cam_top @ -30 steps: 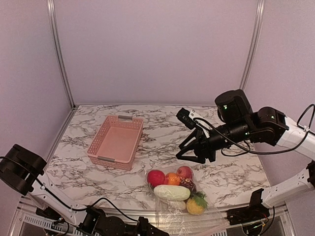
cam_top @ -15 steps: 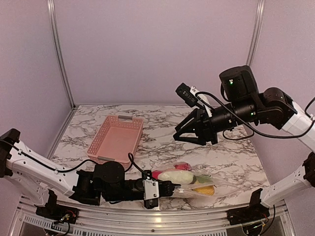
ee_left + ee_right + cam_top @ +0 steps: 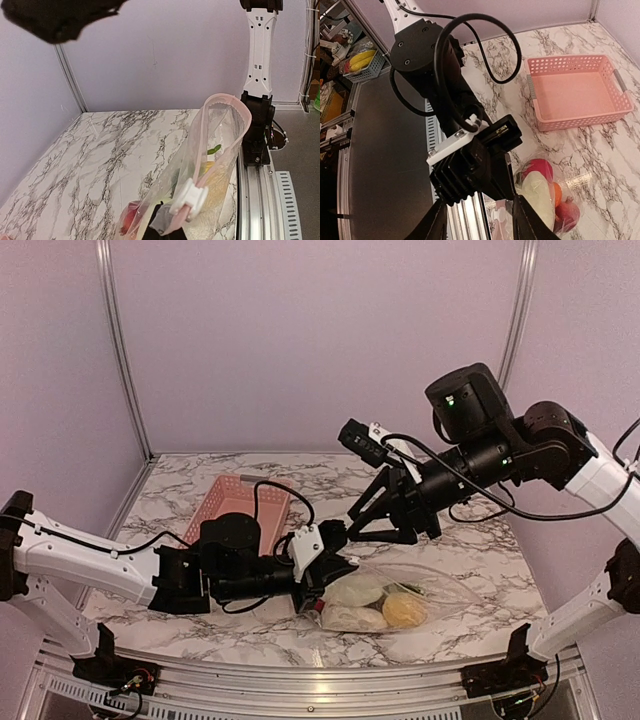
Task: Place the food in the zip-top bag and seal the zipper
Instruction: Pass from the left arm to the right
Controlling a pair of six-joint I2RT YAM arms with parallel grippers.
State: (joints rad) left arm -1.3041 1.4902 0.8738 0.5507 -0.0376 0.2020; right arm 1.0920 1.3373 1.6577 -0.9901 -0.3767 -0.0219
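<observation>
The clear zip-top bag (image 3: pixel 385 600) lies on the marble table at front centre with the food inside: a white oblong piece (image 3: pixel 355 590), a yellow piece (image 3: pixel 404 610) and red ones. My left gripper (image 3: pixel 328 565) is shut on the bag's left end and holds it raised. In the left wrist view the gripper (image 3: pixel 167 230) pinches the bag by the pink zipper strip (image 3: pixel 226 99), just behind the white slider (image 3: pixel 189 198); beyond the slider the strip gapes in a loop. My right gripper (image 3: pixel 375 532) hangs open and empty above the bag, its fingers (image 3: pixel 522 220) just above the tip of the left gripper.
The pink lattice basket (image 3: pixel 240 502) stands empty at the back left, partly hidden behind the left arm; it also shows in the right wrist view (image 3: pixel 577 90). The table's front rail (image 3: pixel 320 680) runs just below the bag.
My left arm has come in from the front edge, taken the bag's end and lifted it; the bag has shifted and bunched up. My right gripper has risen over it.
</observation>
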